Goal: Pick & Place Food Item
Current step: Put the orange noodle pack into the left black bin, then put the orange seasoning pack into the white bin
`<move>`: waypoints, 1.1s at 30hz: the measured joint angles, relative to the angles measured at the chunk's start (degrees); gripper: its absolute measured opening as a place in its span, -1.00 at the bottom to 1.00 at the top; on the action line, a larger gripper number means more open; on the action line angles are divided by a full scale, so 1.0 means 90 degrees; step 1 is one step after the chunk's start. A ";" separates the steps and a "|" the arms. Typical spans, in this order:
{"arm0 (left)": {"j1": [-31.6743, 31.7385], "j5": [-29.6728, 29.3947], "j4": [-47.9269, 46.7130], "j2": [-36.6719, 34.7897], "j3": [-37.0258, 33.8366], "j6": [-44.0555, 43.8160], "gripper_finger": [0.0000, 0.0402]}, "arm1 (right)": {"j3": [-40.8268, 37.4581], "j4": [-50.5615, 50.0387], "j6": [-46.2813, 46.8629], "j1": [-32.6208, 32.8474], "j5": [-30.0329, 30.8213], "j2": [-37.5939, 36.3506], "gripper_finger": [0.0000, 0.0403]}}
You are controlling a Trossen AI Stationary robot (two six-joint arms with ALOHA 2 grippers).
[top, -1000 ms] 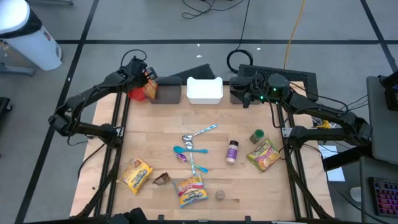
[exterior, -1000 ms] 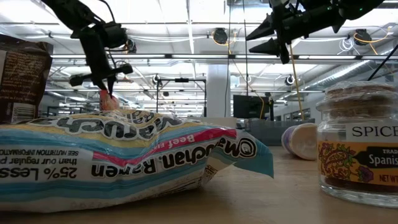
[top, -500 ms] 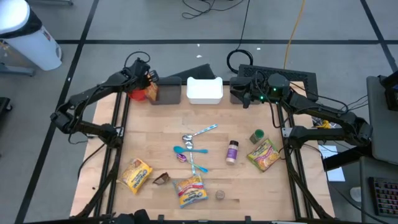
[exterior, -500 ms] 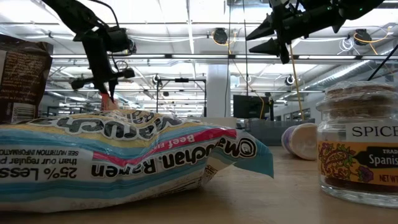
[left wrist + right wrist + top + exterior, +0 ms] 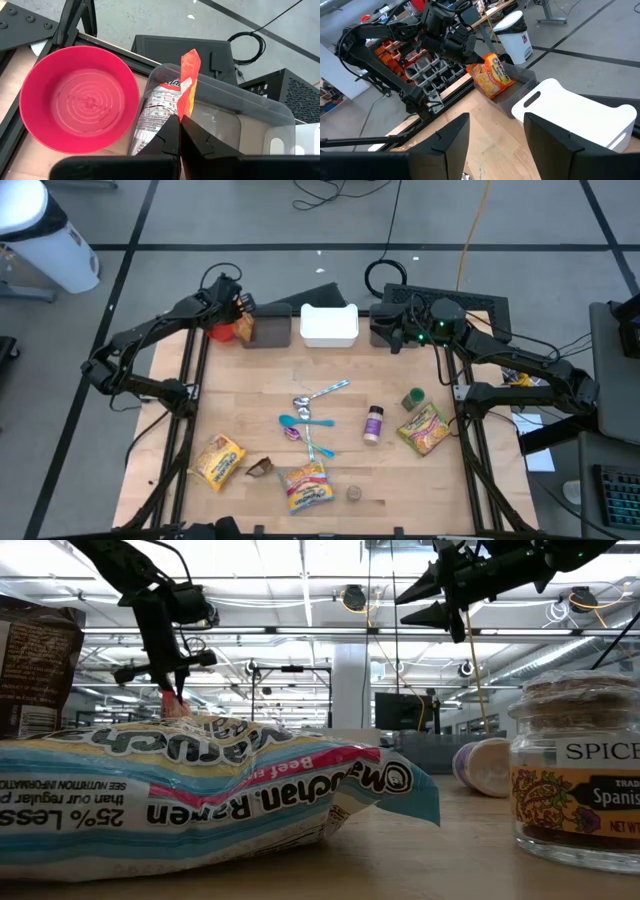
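My left gripper is at the table's far left, shut on an orange ramen packet. The packet hangs over the clear grey bin, next to a red bowl. The left wrist view shows the packet edge-on, running away from the fingers into the bin. My right gripper waits open and level at the far right, holding nothing and facing the white bin. The low view shows both raised: the left gripper and the right gripper. My left gripper pinches the ramen packet by its upper end between its two fingers. The fingers slant down from above and from the table's left. The packet hangs tilted below them, with its lower end inside the clear bin's rim. I cannot tell whether it touches the bin's floor.
A white bin stands beside the clear one. Nearer lie three ramen packets, spice bottles, a small jar, spoons and a brown packet. Bare wood lies between the bins and these.
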 joint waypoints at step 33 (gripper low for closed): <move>0.0517 0.1071 0.0344 -0.0002 0.0796 0.1739 -0.14 | 0.0000 0.0000 0.0001 0.0002 -0.0007 0.0000 -0.12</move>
